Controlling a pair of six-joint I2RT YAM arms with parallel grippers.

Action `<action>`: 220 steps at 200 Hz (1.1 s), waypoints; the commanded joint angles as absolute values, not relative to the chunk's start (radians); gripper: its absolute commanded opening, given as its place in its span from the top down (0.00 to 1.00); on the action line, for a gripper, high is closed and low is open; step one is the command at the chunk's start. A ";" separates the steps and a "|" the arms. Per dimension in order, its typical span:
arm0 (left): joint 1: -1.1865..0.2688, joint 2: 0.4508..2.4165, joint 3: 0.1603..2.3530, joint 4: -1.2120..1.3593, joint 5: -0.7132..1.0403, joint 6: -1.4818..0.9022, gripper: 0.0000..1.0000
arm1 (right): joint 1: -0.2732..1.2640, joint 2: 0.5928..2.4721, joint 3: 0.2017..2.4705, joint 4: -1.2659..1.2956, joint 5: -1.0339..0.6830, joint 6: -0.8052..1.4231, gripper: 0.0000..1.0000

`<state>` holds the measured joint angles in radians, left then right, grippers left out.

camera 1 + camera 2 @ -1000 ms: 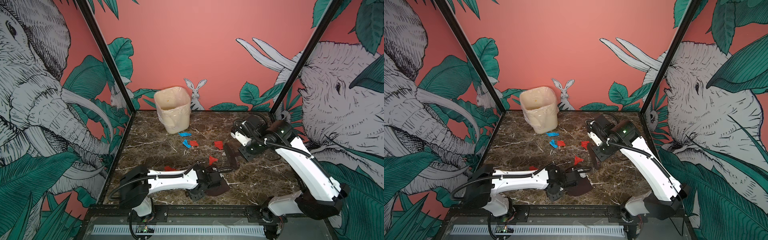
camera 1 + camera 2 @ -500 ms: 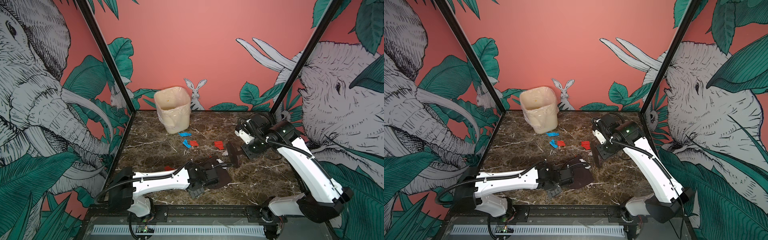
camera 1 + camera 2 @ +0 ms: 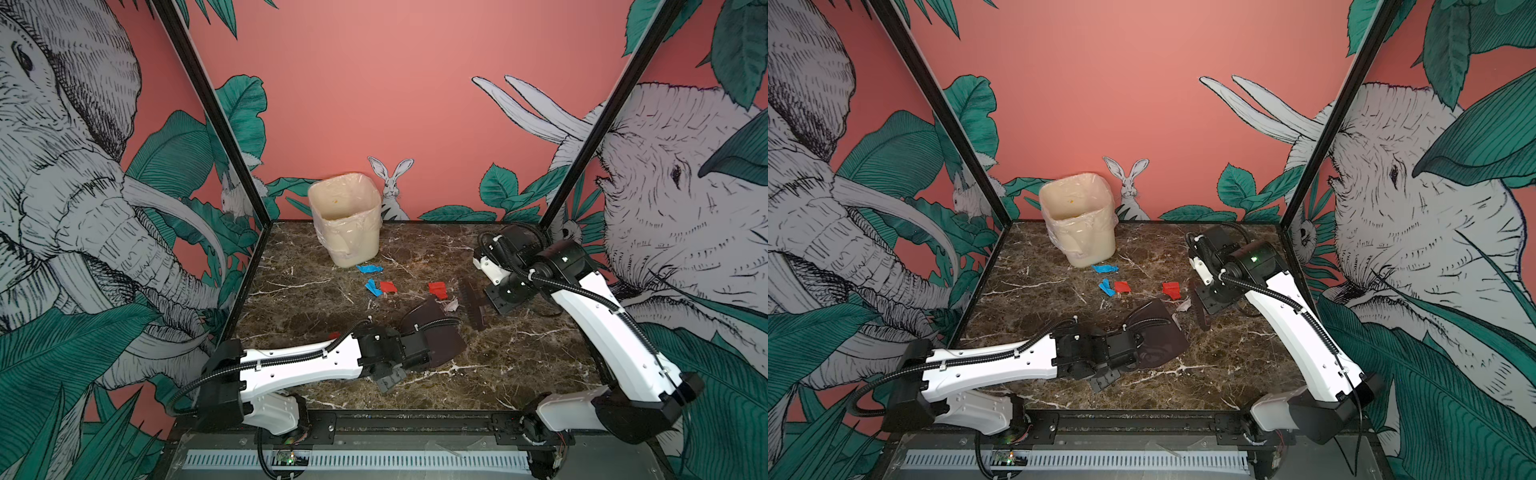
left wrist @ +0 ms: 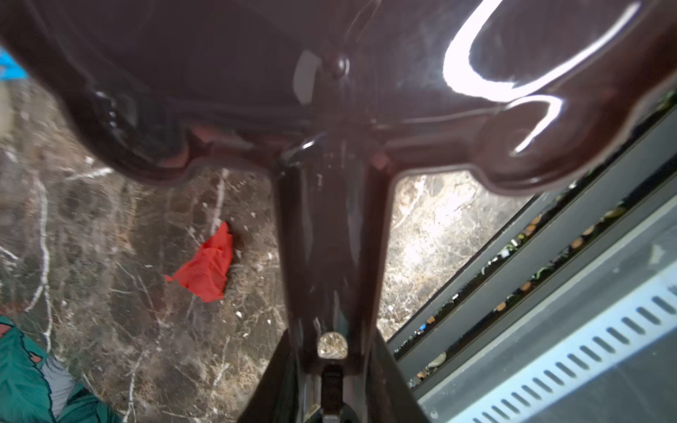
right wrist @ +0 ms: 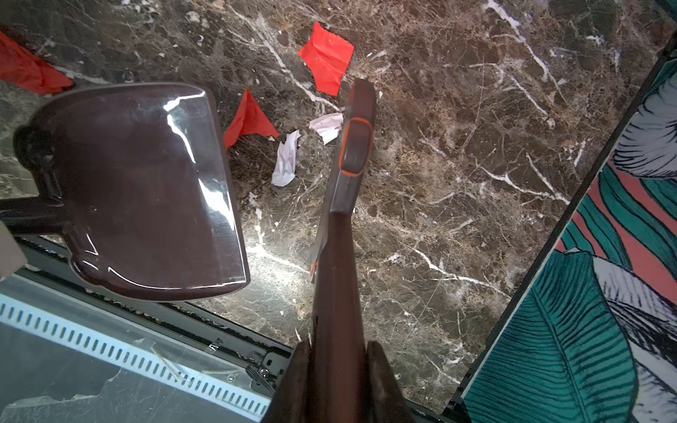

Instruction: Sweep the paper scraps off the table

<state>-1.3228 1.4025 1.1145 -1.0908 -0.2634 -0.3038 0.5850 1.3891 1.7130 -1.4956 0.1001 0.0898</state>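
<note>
My left gripper [image 4: 331, 370] is shut on the handle of a dark brown dustpan [image 3: 436, 332], which is tilted over the middle of the table [image 3: 519, 365]. My right gripper [image 5: 335, 370] is shut on a brown brush [image 3: 471, 303] standing just right of the pan. Between pan lip and brush lie a red scrap [image 5: 249, 119] and two white scraps [image 5: 285, 159]. Further back lie red paper scraps [image 3: 438, 289] and blue ones [image 3: 369, 269]. One red scrap [image 4: 207, 269] lies beside the pan's handle, by my left arm.
A cream plastic-lined bin [image 3: 347, 224] stands at the back left, just behind the blue scraps. Black frame posts and printed walls close the left and right sides. The black front rail [image 3: 399, 424] runs under both arm bases.
My left arm has raised the dustpan a little, close to the scraps by the brush. The right arm with the brush has shifted slightly right.
</note>
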 commanded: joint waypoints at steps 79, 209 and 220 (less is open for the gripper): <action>-1.308 1.516 1.069 -1.135 -0.085 -0.336 1.00 | 0.662 1.594 1.738 -1.571 0.136 -0.033 1.00; -1.293 1.542 1.026 -1.104 -0.010 -0.325 1.00 | 0.779 1.706 1.799 -1.633 0.148 -0.106 1.00; -1.289 1.542 1.023 -1.100 -0.005 -0.325 1.00 | 0.793 1.706 1.808 -1.642 0.126 -0.110 1.00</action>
<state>-1.3003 1.5482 1.0386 -1.0992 -0.0193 -0.3180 0.7624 1.7031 1.7695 -1.5948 0.1535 -0.0872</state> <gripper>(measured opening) 0.282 0.200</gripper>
